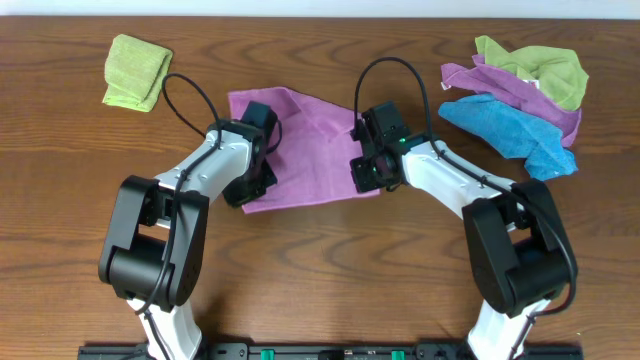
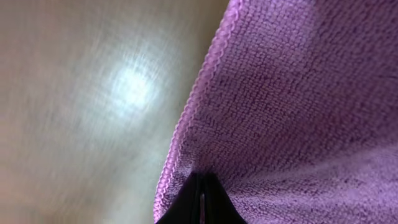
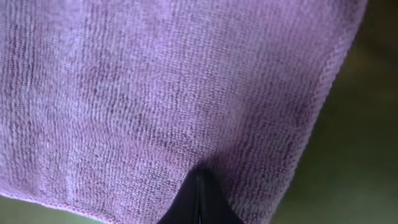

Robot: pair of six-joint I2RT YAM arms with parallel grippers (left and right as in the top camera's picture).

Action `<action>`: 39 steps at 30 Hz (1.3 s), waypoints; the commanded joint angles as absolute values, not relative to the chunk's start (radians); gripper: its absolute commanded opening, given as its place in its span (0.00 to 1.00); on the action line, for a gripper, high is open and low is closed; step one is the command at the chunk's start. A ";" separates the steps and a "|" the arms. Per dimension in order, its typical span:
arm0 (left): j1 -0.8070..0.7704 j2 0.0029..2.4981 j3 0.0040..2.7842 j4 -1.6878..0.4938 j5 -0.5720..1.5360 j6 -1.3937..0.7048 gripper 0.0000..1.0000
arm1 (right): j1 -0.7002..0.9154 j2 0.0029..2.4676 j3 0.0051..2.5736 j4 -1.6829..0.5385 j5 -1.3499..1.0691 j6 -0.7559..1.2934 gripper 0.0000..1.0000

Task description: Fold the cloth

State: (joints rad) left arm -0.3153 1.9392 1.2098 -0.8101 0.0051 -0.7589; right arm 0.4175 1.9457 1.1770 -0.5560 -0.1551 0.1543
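Cloth [image 1: 310, 150]: I am gripping its near corners, left tool [image 2: 200, 190] and right tool [image 3: 198, 186] both clamped on it; shallow pinches could slip, skewing the fold.

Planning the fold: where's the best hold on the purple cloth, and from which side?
The two near corners, each from its outer side: the cloth lies spread wide, its far part rumpled. The left end effector and right end effector sit shut there.
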 commanded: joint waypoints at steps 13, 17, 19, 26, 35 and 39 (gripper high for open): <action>-0.315 1.862 1.213 -1.074 0.016 -0.763 0.06 | 0.607 1.818 1.142 -0.827 -0.051 0.323 0.01; -0.305 1.765 1.213 -1.069 0.015 -0.767 0.06 | 0.601 1.707 1.145 -0.786 -0.047 0.293 0.01; -0.295 1.687 1.213 -1.069 0.016 -0.767 0.06 | 0.602 1.642 1.145 -0.715 0.008 0.218 0.11; -0.239 1.362 1.213 -1.112 0.144 -0.715 0.06 | 0.602 1.747 1.145 -0.418 0.072 -0.054 0.38; -0.234 1.043 1.213 -1.219 0.230 -0.692 0.50 | 0.635 1.876 1.145 -0.319 0.090 -0.114 0.40; -0.234 0.987 1.213 -1.244 0.228 -0.691 0.53 | 0.650 1.889 1.145 -0.289 0.090 -0.115 0.43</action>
State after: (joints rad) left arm -0.2363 1.0061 1.2095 -1.2331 0.2207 -0.7010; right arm 0.6327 1.8652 1.1484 -0.2955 0.0811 -0.0925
